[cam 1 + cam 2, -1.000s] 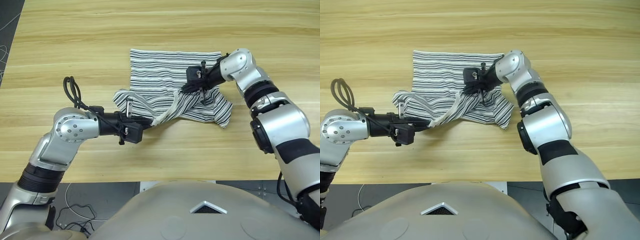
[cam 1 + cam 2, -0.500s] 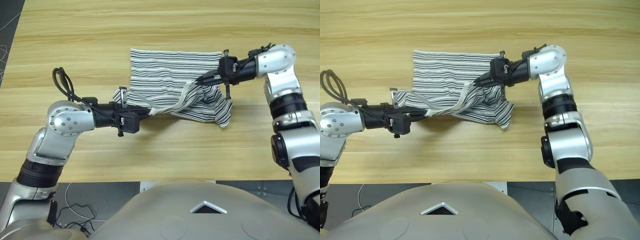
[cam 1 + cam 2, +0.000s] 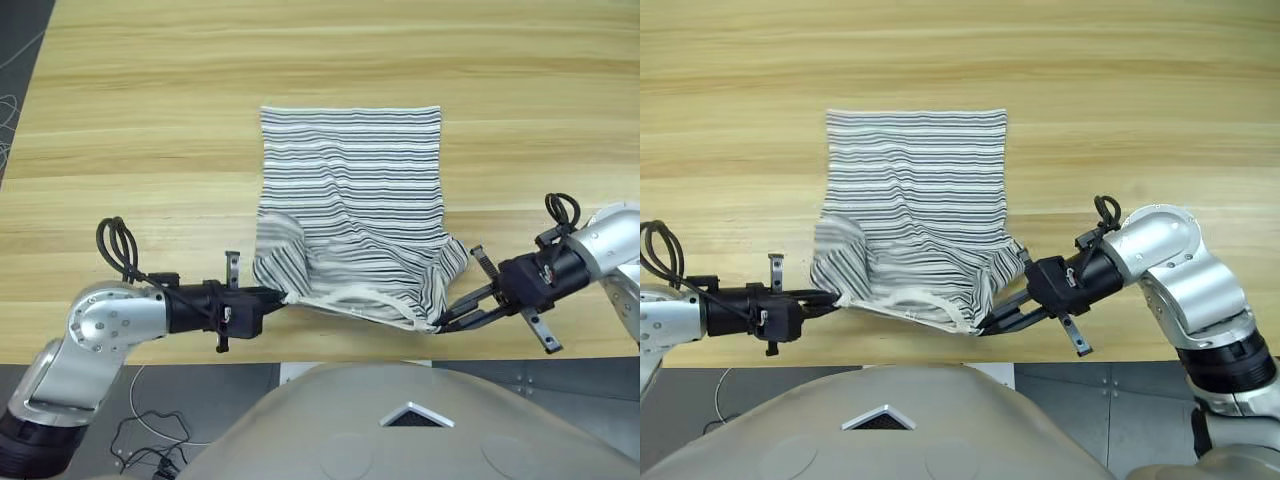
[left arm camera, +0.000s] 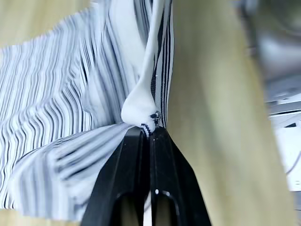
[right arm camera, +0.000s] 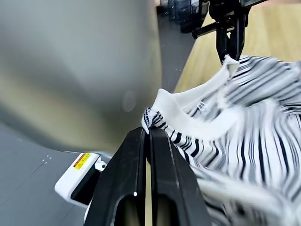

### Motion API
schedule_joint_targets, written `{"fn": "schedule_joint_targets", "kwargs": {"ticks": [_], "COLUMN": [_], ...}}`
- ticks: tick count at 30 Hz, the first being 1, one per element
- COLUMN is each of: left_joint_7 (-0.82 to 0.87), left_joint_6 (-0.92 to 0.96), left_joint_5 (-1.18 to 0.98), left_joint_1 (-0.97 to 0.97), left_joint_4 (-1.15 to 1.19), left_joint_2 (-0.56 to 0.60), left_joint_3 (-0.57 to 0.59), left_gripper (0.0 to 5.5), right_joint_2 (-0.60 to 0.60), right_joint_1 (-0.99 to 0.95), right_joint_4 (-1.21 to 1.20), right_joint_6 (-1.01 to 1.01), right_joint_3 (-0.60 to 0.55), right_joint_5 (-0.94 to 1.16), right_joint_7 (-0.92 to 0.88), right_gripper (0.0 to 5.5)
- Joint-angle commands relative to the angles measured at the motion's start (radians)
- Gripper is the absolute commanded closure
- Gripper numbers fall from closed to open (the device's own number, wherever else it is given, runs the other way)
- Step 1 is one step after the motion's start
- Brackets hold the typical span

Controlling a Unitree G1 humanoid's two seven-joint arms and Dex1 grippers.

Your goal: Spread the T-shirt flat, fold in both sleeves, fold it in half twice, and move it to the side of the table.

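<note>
T-shirt [image 3: 350,200] stretches between left hand [image 3: 280,296] and right hand [image 3: 440,326], both clamping its near edge.

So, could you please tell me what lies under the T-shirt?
The wooden table lies under the T-shirt, whose near edge the left hand and right hand pinch. Anything else beneath is hidden by the cloth.

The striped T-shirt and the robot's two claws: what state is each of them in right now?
T-shirt: far part flat on the table, near collar edge stretched between both grippers, sleeves rumpled and not folded in.
Left gripper: jaws shut on the T-shirt's near edge beside the collar.
Right gripper: jaws shut on the T-shirt's near edge at the collar's other side.
</note>
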Motion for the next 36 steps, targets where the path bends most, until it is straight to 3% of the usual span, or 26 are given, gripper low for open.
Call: {"fn": "schedule_joint_targets", "kwargs": {"ticks": [1, 9, 16, 20, 23, 25, 30, 36], "left_joint_7": [-0.038, -0.05, -0.084, -0.13, -0.078, -0.005, 0.156, 0.178], "left_joint_6": [0.061, 0.067, 0.053, 0.075, 0.174, 0.195, 0.083, -0.038], "left_joint_5": [-0.02, 0.046, 0.044, -0.061, -0.243, -0.165, 0.117, 0.252], "left_joint_1": [0.036, 0.05, 0.064, 0.073, -0.152, -0.366, -0.728, -0.853], "left_joint_4": [-0.111, -0.107, -0.104, -0.143, -0.093, 0.05, 0.414, 0.752], "left_joint_2": [0.054, 0.087, 0.109, 0.12, 0.069, 0.015, -0.149, -0.267], "left_joint_3": [0.036, 0.042, 0.052, 0.084, 0.122, 0.056, -0.143, -0.302], "left_gripper": [5.4, 5.4, 4.11, 3.58, 3.15, 2.83, 2.78, 2.78], "right_joint_2": [-0.058, -0.034, -0.103, -0.074, 0.034, 0.106, 0.27, 0.313], "right_joint_1": [0.056, 0.038, 0.035, -0.005, -0.104, -0.161, -0.393, -0.555], "right_joint_4": [-0.024, 0.042, 0.0, 0.008, 0.118, 0.214, 0.604, 0.976], "right_joint_6": [-0.002, -0.079, 0.047, 0.092, 0.036, -0.054, -0.441, -0.75], "right_joint_3": [0.038, 0.085, 0.072, 0.048, 0.036, 0.049, 0.129, 0.242], "right_joint_5": [-0.061, -0.206, -0.084, -0.009, -0.049, -0.142, -0.547, -0.847], "right_joint_7": [-0.021, -0.108, -0.028, -0.034, -0.127, -0.21, -0.518, -0.694], "right_gripper": [5.38, 5.38, 3.98, 3.35, 3.1, 3.1, 3.1, 3.1]}}
